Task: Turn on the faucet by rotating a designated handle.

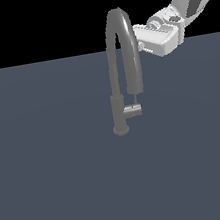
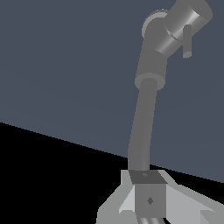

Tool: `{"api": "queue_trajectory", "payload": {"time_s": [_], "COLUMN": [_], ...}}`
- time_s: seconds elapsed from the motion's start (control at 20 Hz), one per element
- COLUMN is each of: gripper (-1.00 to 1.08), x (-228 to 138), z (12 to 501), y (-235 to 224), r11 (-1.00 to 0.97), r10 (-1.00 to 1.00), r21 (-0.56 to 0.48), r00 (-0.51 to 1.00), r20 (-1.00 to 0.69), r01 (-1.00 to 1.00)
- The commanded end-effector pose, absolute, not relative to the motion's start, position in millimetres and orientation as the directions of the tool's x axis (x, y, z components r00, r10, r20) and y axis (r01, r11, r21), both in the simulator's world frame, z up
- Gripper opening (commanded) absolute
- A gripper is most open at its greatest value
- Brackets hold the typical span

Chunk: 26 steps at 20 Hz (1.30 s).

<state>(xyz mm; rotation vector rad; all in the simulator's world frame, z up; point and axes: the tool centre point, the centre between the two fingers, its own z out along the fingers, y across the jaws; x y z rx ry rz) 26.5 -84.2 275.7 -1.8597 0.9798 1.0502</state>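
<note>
From the wrist view, the nearest thing to you is your own gripper [image 2: 149, 199]: its pale body fills the foreground with a dark pad block in the middle, and the faucet [image 2: 144, 127] neck runs away from right at that block. You cannot tell from either view whether the fingers are apart or pressed together, since the spout hides them in the exterior view, so do not assume a grasp. Further along the neck you reach the thicker lower column, and on it the handle [image 2: 186, 19], the light stub sticking out sideways with a thin rod hanging off it. In the exterior view the gripper [image 1: 144, 45] sits high, at or behind the top of the arch, on the exterior view's right, while the handle [image 1: 132, 110] is low on the column, well below the gripper and just above the small round base on the grey floor [image 1: 53, 182]. To do this step well, I judge you should come down clear of the arch, avoid the spout's downward end, and approach the stub from its free end so the push turns it about the column. Count: one faucet, one handle, one gripper.
</note>
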Motion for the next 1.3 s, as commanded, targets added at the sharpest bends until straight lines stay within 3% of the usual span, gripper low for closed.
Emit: {"api": "queue_trajectory", "payload": {"time_s": [0.0,0.65,1.25], "gripper": [-1.00,-1.00,-1.00], "x": [32.3,40.9,39.3], "z": [254.1,156.3,136.6], "y": [-88.1,-91.6,-88.6], "r11": [-0.352,-0.123,-0.082], "r10": [-0.213,-0.041,-0.001], "r21": [-0.217,-0.040,0.002], "r00": [0.303,0.046,-0.002], "r20": [-0.929,-0.998,-1.000], "r01": [-0.911,-0.992,-0.997]}}
